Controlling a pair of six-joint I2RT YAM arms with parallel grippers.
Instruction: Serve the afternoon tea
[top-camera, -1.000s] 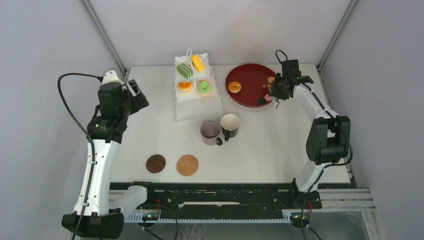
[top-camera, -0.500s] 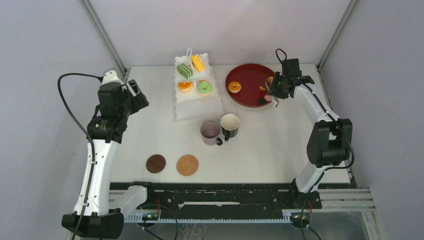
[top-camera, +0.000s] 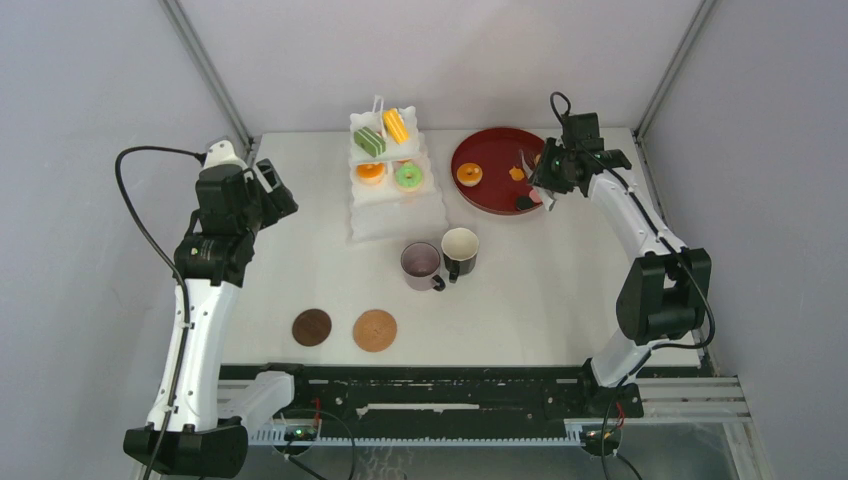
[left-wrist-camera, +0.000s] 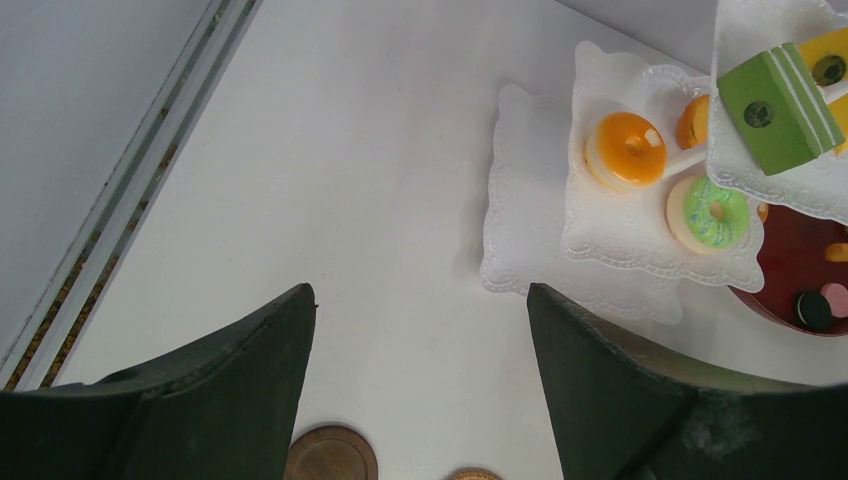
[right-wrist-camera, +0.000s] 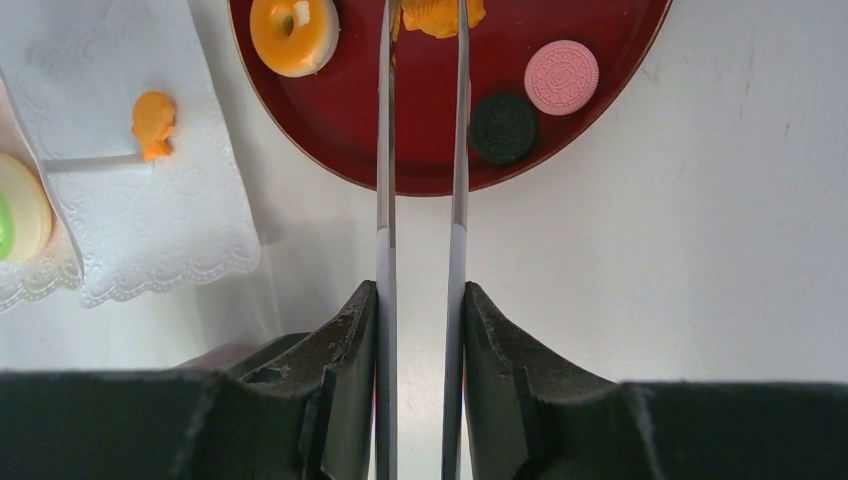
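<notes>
The white three-tier stand (top-camera: 385, 215) holds a green cake (top-camera: 369, 141), a yellow pastry (top-camera: 396, 125), an orange donut (top-camera: 371, 172) and a green donut (top-camera: 408, 177). My right gripper (top-camera: 550, 172) is shut on the long metal tongs (right-wrist-camera: 385, 150). The tong tips pinch a small orange pastry (right-wrist-camera: 437, 15) over the dark red tray (top-camera: 490, 150). The mauve mug (top-camera: 421, 262) and the black mug (top-camera: 460, 248) stand mid-table. Two brown coasters (top-camera: 311, 327) (top-camera: 375, 330) lie near the front. My left gripper (left-wrist-camera: 420, 300) is open and empty, above the table left of the stand.
On the tray lie an orange donut (right-wrist-camera: 293, 35), a pink cookie (right-wrist-camera: 561, 77) and a black cookie (right-wrist-camera: 503, 128). A small orange pastry (right-wrist-camera: 153, 117) sits on the stand's bottom tier (right-wrist-camera: 150, 220). Grey walls enclose the table on three sides.
My right wrist has shifted back and left, and the tong tips with the small orange pastry have moved left over the tray. The left arm has not moved.
</notes>
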